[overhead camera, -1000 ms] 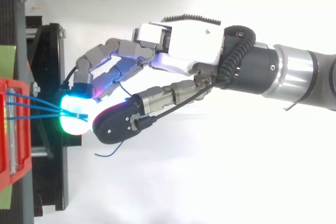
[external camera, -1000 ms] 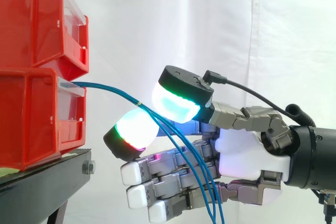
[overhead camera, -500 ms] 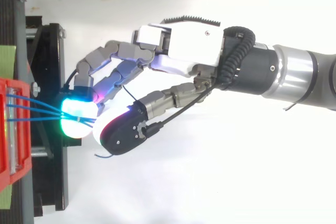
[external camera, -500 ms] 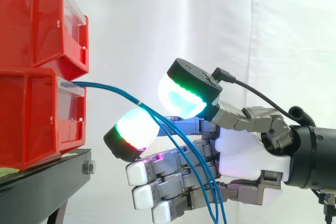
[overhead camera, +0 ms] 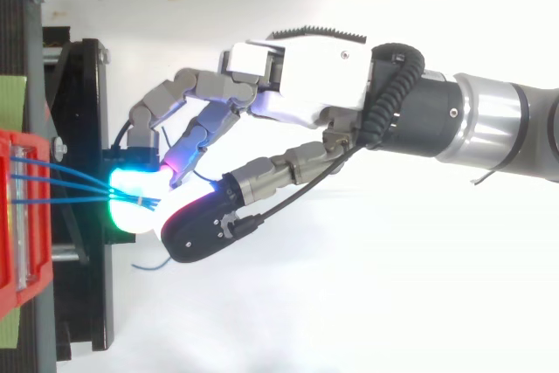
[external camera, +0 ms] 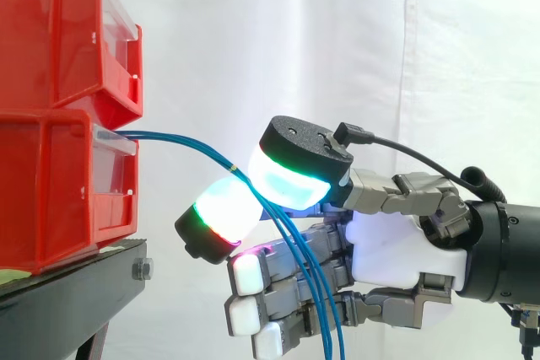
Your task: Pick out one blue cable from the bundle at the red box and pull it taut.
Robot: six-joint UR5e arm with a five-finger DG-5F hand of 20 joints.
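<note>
Several thin blue cables [external camera: 181, 142] leave the lower red bin [external camera: 51, 183] as one bundle, held by a small yellow tie, then fan out and hang down in front of my palm. My hand [external camera: 392, 250] reaches in from the right, just off the bin's front. The thumb pad [external camera: 287, 176] and a curled finger's pad [external camera: 224, 211] meet on the cables just past the tie. The other fingers curl below with white tips. From above, the cables [overhead camera: 70, 183] run from the bin [overhead camera: 10, 216] into the glowing pads, under my hand [overhead camera: 306, 76].
A second red bin [external camera: 59, 31] is stacked on the lower one. Both rest on a black stand [external camera: 76, 292] whose edge lies just under the pinch. A loose blue cable end [overhead camera: 148, 261] curls out below the thumb. A white curtain hangs behind.
The thumb pad has come down and the finger pad has shifted slightly right, meeting on the cables. The lower fingers have drawn back to the right, and the cables hang steeper.
</note>
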